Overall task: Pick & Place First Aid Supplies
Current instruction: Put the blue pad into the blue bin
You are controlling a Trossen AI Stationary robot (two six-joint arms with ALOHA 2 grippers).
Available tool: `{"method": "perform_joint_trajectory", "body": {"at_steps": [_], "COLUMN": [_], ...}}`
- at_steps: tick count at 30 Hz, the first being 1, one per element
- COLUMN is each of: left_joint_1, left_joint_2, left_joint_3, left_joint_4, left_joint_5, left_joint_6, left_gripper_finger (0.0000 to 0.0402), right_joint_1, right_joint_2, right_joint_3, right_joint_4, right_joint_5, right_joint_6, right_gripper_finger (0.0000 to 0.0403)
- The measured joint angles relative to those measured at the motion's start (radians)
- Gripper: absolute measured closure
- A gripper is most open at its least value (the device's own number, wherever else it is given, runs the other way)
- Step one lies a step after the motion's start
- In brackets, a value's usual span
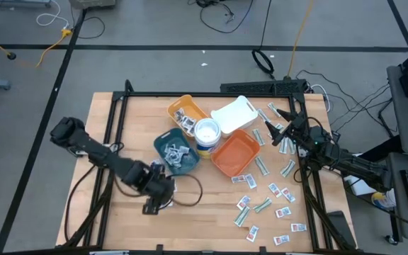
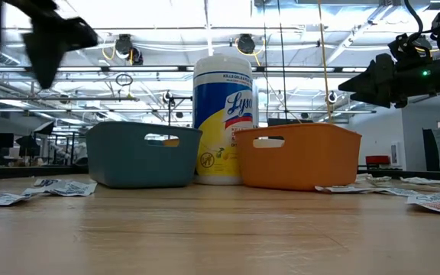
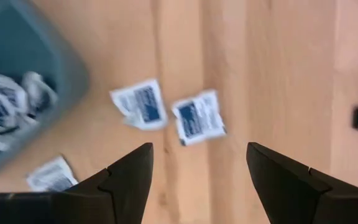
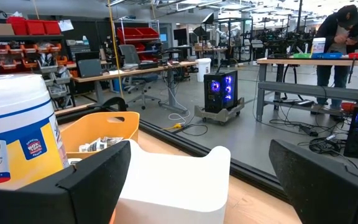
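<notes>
Small flat packets (image 1: 263, 205) lie scattered on the right part of the table; more fill the teal tray (image 1: 176, 151) and the yellow tray (image 1: 187, 113). My left gripper (image 1: 154, 202) hangs open above the wood near the table's near edge. In its wrist view the open left gripper (image 3: 197, 149) stands over two white packets with blue marks (image 3: 140, 104) (image 3: 197, 117) lying flat, beside the teal tray (image 3: 17, 74). My right gripper (image 1: 278, 134) is open and raised at the right, level, pointing toward the white tray (image 4: 173, 180).
A white round tub (image 1: 207, 134) stands among the teal, yellow, white (image 1: 235, 115) and orange (image 1: 236, 153) trays at the table's middle. A dark cable loop (image 1: 190, 190) lies near my left gripper. A person (image 4: 344, 34) stands at a bench far behind.
</notes>
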Motion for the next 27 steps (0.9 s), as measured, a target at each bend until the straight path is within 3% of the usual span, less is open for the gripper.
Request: {"method": "perform_joint_trajectory", "body": {"at_steps": [10,27], "left_joint_1": [-0.079,-0.096], "left_joint_2": [0.041,0.177], "left_joint_3": [-0.108,-0.239], "left_joint_4": [0.12,0.402], "left_joint_5": [0.004,-0.036], "left_joint_6": [-0.074,-0.062], "left_gripper_finger": [0.0137,0.0137], "right_joint_1": [0.0,0.0], "right_joint_2": [0.0,0.0], "right_joint_3": [0.0,0.0], "right_joint_4": [0.0,0.0], "right_joint_5": [0.0,0.0], "right_joint_6": [0.0,0.0], "right_gripper_finger": [0.0026,0.0026]}}
